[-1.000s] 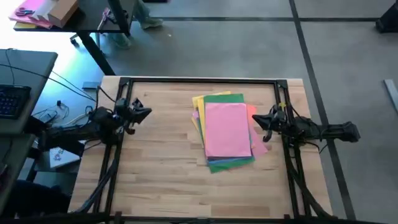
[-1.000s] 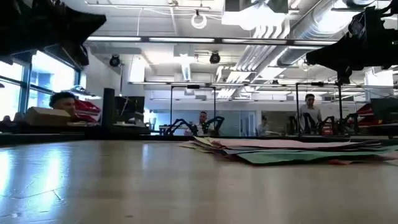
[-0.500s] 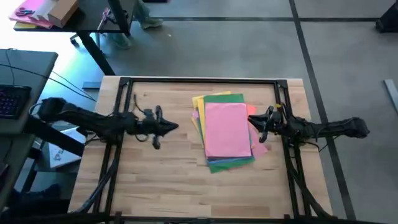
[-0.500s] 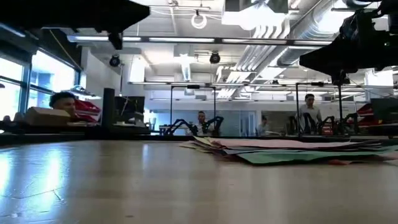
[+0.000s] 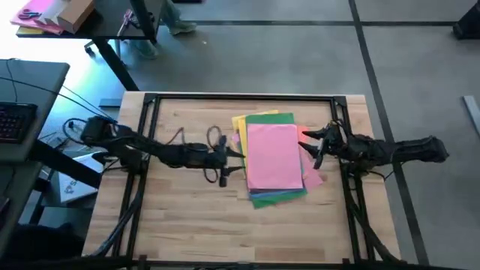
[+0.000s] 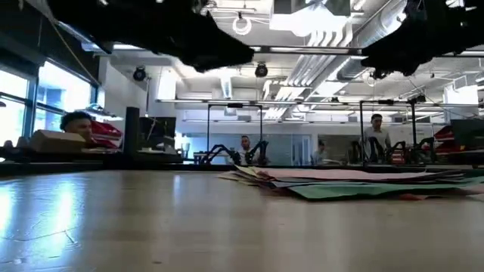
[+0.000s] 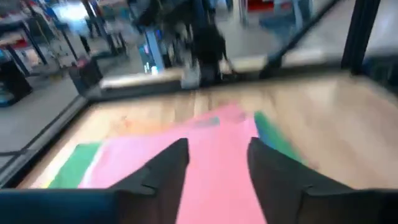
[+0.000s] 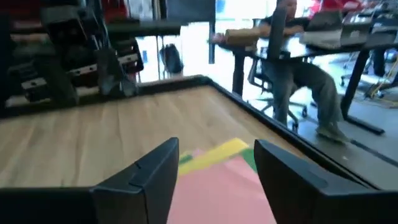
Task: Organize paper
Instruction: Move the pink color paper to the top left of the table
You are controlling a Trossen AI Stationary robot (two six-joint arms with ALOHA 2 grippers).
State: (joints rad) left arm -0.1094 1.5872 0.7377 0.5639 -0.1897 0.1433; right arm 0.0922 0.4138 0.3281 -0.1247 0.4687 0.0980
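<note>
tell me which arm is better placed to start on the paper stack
Roughly even, slightly the right: right gripper hangs open over the stack's edge, while the left gripper is open just beside the opposite edge.

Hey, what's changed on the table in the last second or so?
The left gripper swept across the wooden table toward the stack of coloured paper sheets, reaching its left edge, fingers open. The right gripper edged slightly inward over the stack's right edge, also open. Nothing was grasped; the stack lies unmoved.

paper (image 5: 274, 154): thin matt sheets. table (image 5: 187, 202): pale wood planks, smooth, slight sheen. Frame (image 5: 240, 96): dark metal.
</note>
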